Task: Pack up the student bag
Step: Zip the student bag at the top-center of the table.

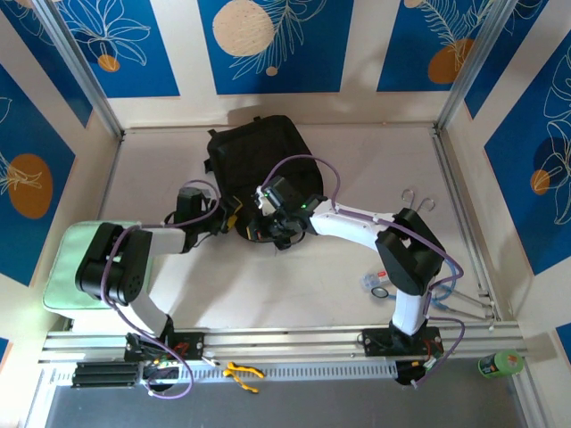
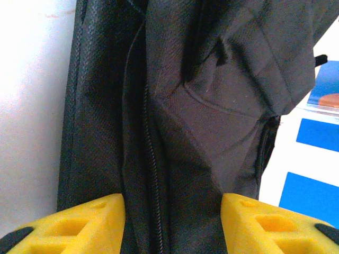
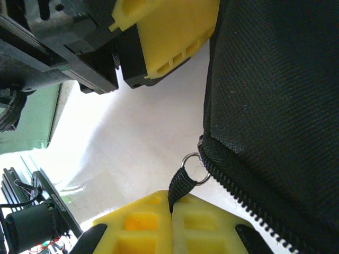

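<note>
Right gripper (image 3: 171, 206) clamped tight on zip pull strap (image 3: 179, 184). Left gripper (image 2: 173, 211), jaws half apart, astride fabric of student bag (image 1: 259, 147), far-centre on white tabletop (image 1: 268, 285). Blue-and-cream wall panels (image 1: 116, 45) around.

Left arm (image 1: 165, 239) & right arm (image 1: 348, 223): white link shells, chunky black joint housings, black base blocks. Purple cables (image 1: 312, 159) loop along both arms in big arcs. Small green LED (image 1: 305, 205) nr right wrist. Left gripper (image 2: 172, 211) & right gripper (image 3: 172, 203): yellow moulded fingers (image 2: 69, 227) w/ rectangular recesses, black pads at outer edges, black body behind.
</note>
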